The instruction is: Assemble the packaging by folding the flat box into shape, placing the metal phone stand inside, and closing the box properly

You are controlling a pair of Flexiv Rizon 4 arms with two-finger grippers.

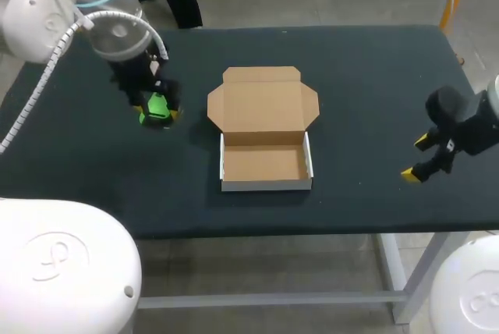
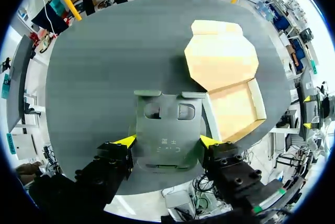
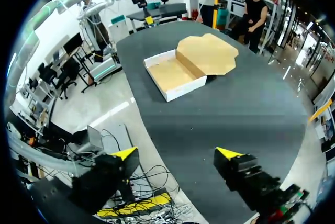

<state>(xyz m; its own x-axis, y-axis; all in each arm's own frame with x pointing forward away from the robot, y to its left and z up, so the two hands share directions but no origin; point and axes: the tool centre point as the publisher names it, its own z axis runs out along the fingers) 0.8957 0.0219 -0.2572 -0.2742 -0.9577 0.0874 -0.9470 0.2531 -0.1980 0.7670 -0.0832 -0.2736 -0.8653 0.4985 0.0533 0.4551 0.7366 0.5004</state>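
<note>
left fingers (image 2: 126,141) pinch phone stand (image 2: 166,130) by its side edges | stand likely rigid, slick metal: grip firmly | box (image 2: 233,106) beside fingers: light card, open | right fingers (image 3: 125,154) spread

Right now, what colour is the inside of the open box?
Brown; the box shows it best in the head view.

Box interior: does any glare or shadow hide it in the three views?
Head view: the box floor is evenly lit, with a thin shadow along the back wall; no glare. Left wrist view: the lid looks brighter than the tray, nothing hidden. Right wrist view: soft shadow by the hinge only.
</note>
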